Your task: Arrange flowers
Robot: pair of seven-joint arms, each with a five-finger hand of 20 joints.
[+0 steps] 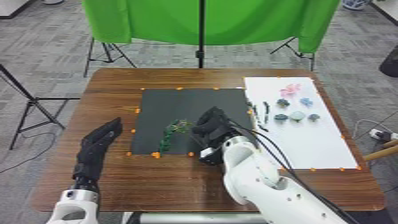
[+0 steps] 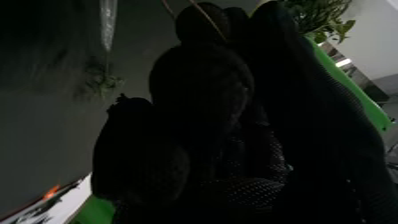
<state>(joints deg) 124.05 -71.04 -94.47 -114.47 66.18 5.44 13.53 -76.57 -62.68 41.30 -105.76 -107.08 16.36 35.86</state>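
Observation:
My left hand rests over the bare wood left of the black mat, its fingers straight. Over the mat's right part is my right hand, curled round a green sprig, whose wispy top points left. Beside that top, a darker green leafy stem lies on the mat. In the right wrist view, thin stems run past the fingertips of my right hand, and green foliage shows just beyond them. The glove hides most of the grip.
A white sheet on the right carries a pink flower, several blue and pale blooms and thin green stems. Orange marks line the mat and sheet. Behind the table stand a green backdrop and its stands.

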